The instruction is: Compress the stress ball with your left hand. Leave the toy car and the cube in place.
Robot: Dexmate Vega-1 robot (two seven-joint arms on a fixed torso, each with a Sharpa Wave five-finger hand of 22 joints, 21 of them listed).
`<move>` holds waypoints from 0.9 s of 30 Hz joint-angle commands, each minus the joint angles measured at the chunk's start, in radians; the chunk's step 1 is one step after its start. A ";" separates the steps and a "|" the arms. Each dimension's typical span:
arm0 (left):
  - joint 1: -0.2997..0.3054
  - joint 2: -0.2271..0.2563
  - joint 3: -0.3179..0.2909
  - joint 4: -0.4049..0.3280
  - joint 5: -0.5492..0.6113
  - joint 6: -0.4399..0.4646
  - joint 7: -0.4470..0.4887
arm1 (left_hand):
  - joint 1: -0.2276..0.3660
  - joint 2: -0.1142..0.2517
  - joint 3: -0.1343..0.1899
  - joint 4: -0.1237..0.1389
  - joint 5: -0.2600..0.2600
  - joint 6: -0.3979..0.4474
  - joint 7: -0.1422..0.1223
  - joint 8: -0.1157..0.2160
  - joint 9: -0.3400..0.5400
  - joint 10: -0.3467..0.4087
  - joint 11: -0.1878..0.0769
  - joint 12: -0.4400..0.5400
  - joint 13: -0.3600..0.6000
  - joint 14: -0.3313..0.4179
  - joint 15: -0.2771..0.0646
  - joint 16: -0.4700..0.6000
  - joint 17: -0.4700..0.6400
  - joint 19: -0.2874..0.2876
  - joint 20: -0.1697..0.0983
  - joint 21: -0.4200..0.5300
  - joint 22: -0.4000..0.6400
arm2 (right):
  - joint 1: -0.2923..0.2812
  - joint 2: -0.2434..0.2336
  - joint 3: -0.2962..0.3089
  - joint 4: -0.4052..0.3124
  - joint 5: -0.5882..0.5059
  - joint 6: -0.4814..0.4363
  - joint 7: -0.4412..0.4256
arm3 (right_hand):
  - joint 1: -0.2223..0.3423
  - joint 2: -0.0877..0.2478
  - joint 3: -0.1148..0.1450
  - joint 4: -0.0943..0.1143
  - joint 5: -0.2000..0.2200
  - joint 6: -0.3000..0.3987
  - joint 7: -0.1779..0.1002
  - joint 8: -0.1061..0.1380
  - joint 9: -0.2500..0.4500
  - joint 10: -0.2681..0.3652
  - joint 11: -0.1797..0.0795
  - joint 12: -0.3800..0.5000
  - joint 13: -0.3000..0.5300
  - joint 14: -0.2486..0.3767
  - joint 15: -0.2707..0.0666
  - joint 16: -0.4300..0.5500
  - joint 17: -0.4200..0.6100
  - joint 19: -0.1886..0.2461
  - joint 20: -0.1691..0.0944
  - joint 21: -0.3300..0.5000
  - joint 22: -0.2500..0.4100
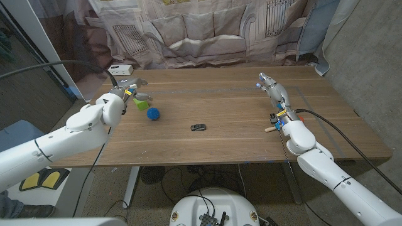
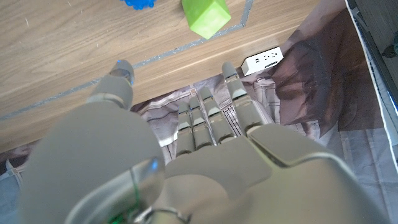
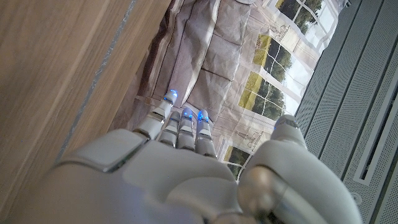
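Note:
A blue spiky stress ball (image 1: 153, 113) lies on the wooden table (image 1: 232, 135), left of the middle. A green cube (image 1: 139, 102) sits just beyond it toward the left; the same cube (image 2: 206, 15) and a bit of the ball (image 2: 138, 3) appear in the left wrist view. A small dark toy car (image 1: 198, 127) rests near the table's middle. My left hand (image 1: 129, 88) hovers behind the cube with its fingers (image 2: 205, 121) stretched out and nothing in it. My right hand (image 1: 271, 86) is at the right side, fingers (image 3: 180, 127) extended, holding nothing.
A white power strip (image 1: 120, 69) lies at the table's far left corner, also seen as a white box (image 2: 263, 60) from the left wrist. A printed cloth backdrop (image 1: 207, 28) hangs behind the table. A grey tape line (image 1: 207, 90) runs across the far part of the tabletop.

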 commanded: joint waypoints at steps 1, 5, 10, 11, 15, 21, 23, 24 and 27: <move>-0.093 0.007 0.095 -0.001 0.080 0.038 -0.134 | 0.018 -0.006 -0.003 -0.004 0.003 -0.011 -0.006 -0.001 0.004 -0.011 0.001 -0.006 0.005 -0.026 0.000 -0.009 0.002 0.004 0.000 -0.003 0.004 | 0.000 0.002 0.005 0.011 0.006 0.011 0.002 | 0.005 -0.001 0.000 -0.007 -0.002 0.008 0.005 0.000 0.001 0.008 0.002 0.006 0.001 0.008 0.001 0.006 0.000 0.012 0.002 0.003 0.002; -0.108 0.003 0.112 0.002 0.104 0.042 -0.165 | 0.022 -0.009 -0.007 -0.002 0.004 -0.010 -0.010 0.002 0.004 -0.019 0.000 -0.008 0.006 -0.031 0.000 -0.008 0.001 0.008 -0.001 -0.003 0.004 | -0.002 -0.001 0.006 0.009 0.001 0.009 0.000 | 0.004 -0.001 0.000 -0.007 -0.002 0.014 0.007 0.002 0.001 0.011 0.004 0.007 0.001 0.010 0.004 0.006 0.000 0.012 0.004 0.003 0.002; -0.114 -0.005 0.117 0.012 0.109 0.033 -0.187 | 0.026 -0.011 -0.012 0.001 0.005 -0.009 -0.011 0.005 0.004 -0.021 0.001 -0.007 0.007 -0.034 0.001 -0.007 0.001 0.013 -0.001 -0.004 0.004 | -0.007 0.000 0.008 0.003 -0.003 0.005 -0.010 | 0.004 -0.001 -0.001 -0.007 -0.002 0.025 0.005 0.006 0.002 0.018 0.006 0.009 0.001 0.015 0.004 0.008 0.000 0.014 0.004 0.003 0.002; -0.115 -0.007 0.117 0.016 0.106 0.026 -0.191 | 0.026 -0.011 -0.012 0.001 0.005 -0.009 -0.011 0.005 0.004 -0.021 0.000 -0.007 0.007 -0.034 0.001 -0.007 0.001 0.014 -0.001 -0.003 0.004 | -0.008 0.002 0.008 0.005 -0.005 0.010 -0.012 | 0.004 -0.001 -0.001 -0.007 -0.002 0.025 0.005 0.006 0.002 0.019 0.005 0.009 0.001 0.015 0.004 0.008 0.000 0.014 0.005 0.002 0.002; -0.121 -0.016 0.122 0.031 0.104 0.008 -0.204 | 0.027 -0.010 -0.015 0.004 0.006 -0.005 -0.011 0.007 0.005 -0.019 0.002 -0.006 0.008 -0.028 0.001 -0.004 0.001 0.018 -0.001 -0.003 0.004 | -0.010 0.004 0.010 0.004 -0.007 0.012 -0.017 | 0.004 0.000 -0.001 -0.007 -0.002 0.028 0.006 0.007 0.002 0.023 0.006 0.011 0.001 0.016 0.004 0.008 0.000 0.015 0.005 0.002 0.002; -0.126 -0.033 0.129 0.052 0.103 -0.010 -0.215 | 0.030 -0.005 -0.018 0.008 0.006 0.001 -0.011 0.010 0.005 -0.018 0.007 -0.003 0.010 -0.025 0.000 0.000 0.001 0.023 0.000 -0.003 0.004 | -0.013 0.001 0.011 -0.002 -0.015 0.006 -0.021 | 0.005 0.001 0.000 -0.007 -0.002 0.029 0.006 0.007 0.002 0.023 0.007 0.010 0.001 0.015 0.003 0.008 0.000 0.015 0.005 0.001 0.002; -0.128 -0.043 0.134 0.064 0.105 -0.013 -0.213 | 0.031 -0.004 -0.019 0.009 0.006 0.001 -0.011 0.010 0.005 -0.018 0.007 -0.002 0.010 -0.024 0.001 0.000 0.001 0.023 0.000 -0.004 0.004 | -0.014 0.001 0.012 -0.005 -0.011 0.003 -0.020 | 0.006 0.002 0.000 -0.008 -0.002 0.029 0.006 0.007 0.002 0.023 0.007 0.010 0.001 0.015 0.003 0.007 0.000 0.015 0.005 0.001 0.002; -0.129 -0.049 0.137 0.070 0.105 -0.014 -0.214 | 0.031 -0.003 -0.019 0.010 0.006 0.001 -0.011 0.011 0.005 -0.017 0.008 -0.002 0.011 -0.024 0.000 0.001 0.001 0.023 0.000 -0.004 0.004 | -0.015 0.000 0.012 -0.006 -0.011 0.001 -0.021 | 0.006 0.002 0.001 -0.008 -0.002 0.029 0.006 0.007 0.002 0.022 0.006 0.010 0.001 0.014 0.003 0.007 0.000 0.015 0.005 0.001 0.002; -0.138 -0.062 0.150 0.085 0.112 -0.014 -0.224 | 0.032 0.001 -0.020 0.012 0.006 0.003 -0.010 0.012 0.005 -0.016 0.004 -0.001 0.011 -0.022 -0.001 0.002 0.002 0.022 0.000 -0.005 0.004 | -0.017 -0.001 0.012 -0.011 -0.010 -0.005 -0.022 | 0.007 0.002 0.001 -0.008 -0.002 0.029 0.005 0.006 0.002 0.021 0.006 0.009 0.001 0.015 0.004 0.007 0.000 0.014 0.005 0.001 0.002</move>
